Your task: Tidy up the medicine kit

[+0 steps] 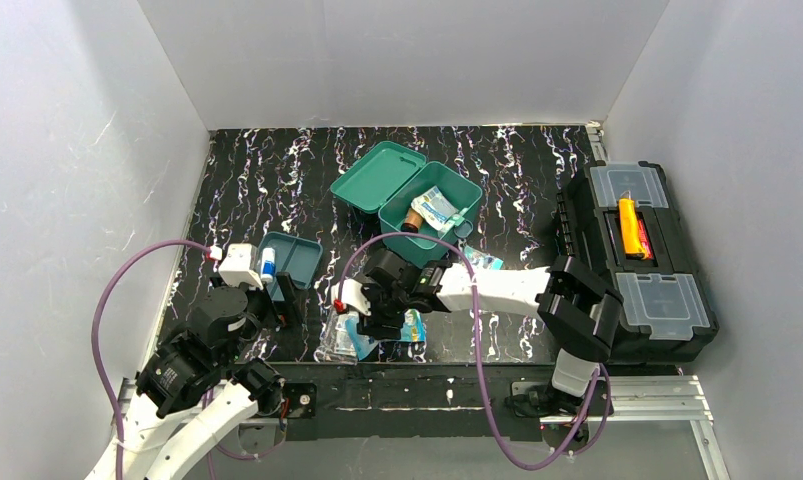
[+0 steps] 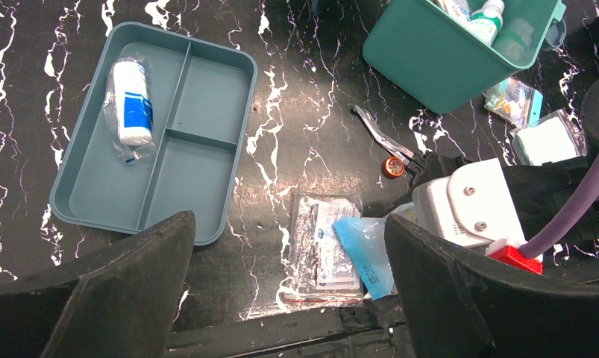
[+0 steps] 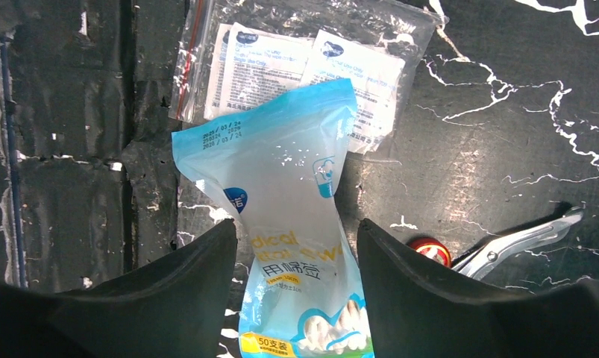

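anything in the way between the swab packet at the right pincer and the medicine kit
Nothing tall: only a small metal tool and a small round red item lie flat on the table between the swab packet and the medicine kit.

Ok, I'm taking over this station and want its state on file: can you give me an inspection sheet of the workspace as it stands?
Surface: black marbled table, loose items near the front.
Job's things: medicine kit open, packets inside; its tray out on the table, a wrapped roll in the long compartment.
Clutter: swab bag, zip bag of sachets, metal tool, black toolbox.
Grippers: left gripper open, empty; right gripper straddles the swab bag, grip unclear.
Cables: purple cable looping off each arm.
Surroundings: white walls on three sides.
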